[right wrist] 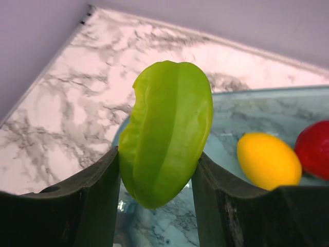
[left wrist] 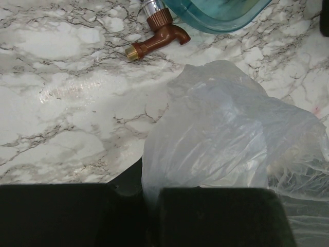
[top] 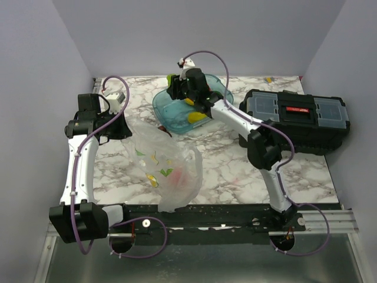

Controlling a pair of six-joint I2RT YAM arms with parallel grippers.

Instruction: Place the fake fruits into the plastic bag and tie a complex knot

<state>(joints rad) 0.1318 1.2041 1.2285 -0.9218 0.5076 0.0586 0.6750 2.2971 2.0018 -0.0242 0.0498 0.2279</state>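
The plastic bag (top: 168,165) lies crumpled at front centre, its film printed with citrus slices and leaves; a reddish shape shows through it. My left gripper (top: 129,130) is shut on the bag's left edge; in the left wrist view the film (left wrist: 226,139) runs down between the dark fingers (left wrist: 149,198). My right gripper (top: 177,88) hangs over the teal tub (top: 168,111) and is shut on a green ridged fruit (right wrist: 167,131). A yellow lemon (right wrist: 268,160) and a red fruit (right wrist: 314,149) lie in the tub. No knot shows.
A black toolbox (top: 297,118) stands at the right. A brown toy tap (left wrist: 157,38) lies on the marble between tub and bag. Grey walls close in the back and both sides.
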